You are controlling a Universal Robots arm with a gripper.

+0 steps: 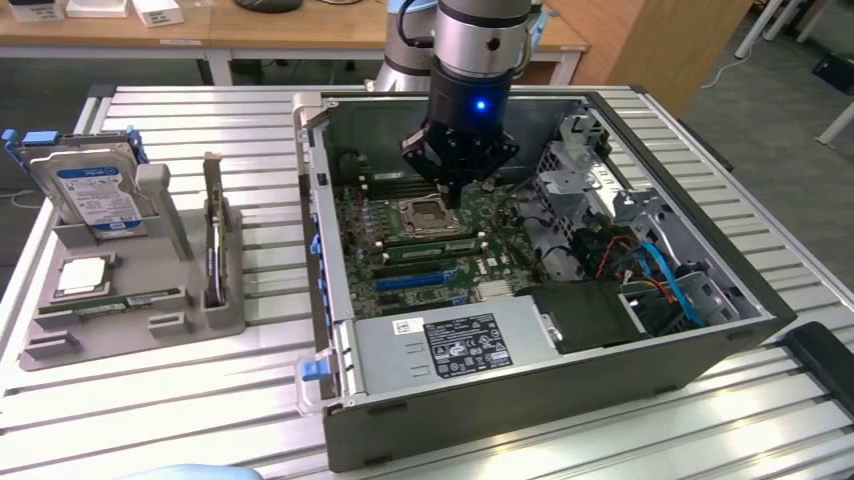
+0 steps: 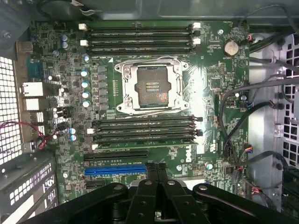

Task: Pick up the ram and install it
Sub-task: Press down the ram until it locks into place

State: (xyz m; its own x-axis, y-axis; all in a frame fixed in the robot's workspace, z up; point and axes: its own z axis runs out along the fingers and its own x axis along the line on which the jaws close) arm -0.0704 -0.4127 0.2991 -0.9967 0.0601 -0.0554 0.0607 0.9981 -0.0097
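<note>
The gripper [image 1: 454,195] hangs inside the open computer case [image 1: 747,300], just over the motherboard [image 1: 400,265] beside the empty CPU socket [image 1: 416,213]; its fingers [image 2: 156,175] are pressed together with nothing between them. In the wrist view the fingertips sit beside the blue expansion slot. The ram [image 1: 110,301], a green stick, lies in the grey holder tray [image 1: 200,315] on the table [image 1: 200,400], below the hard drive [image 1: 94,190], well apart from the case.
</note>
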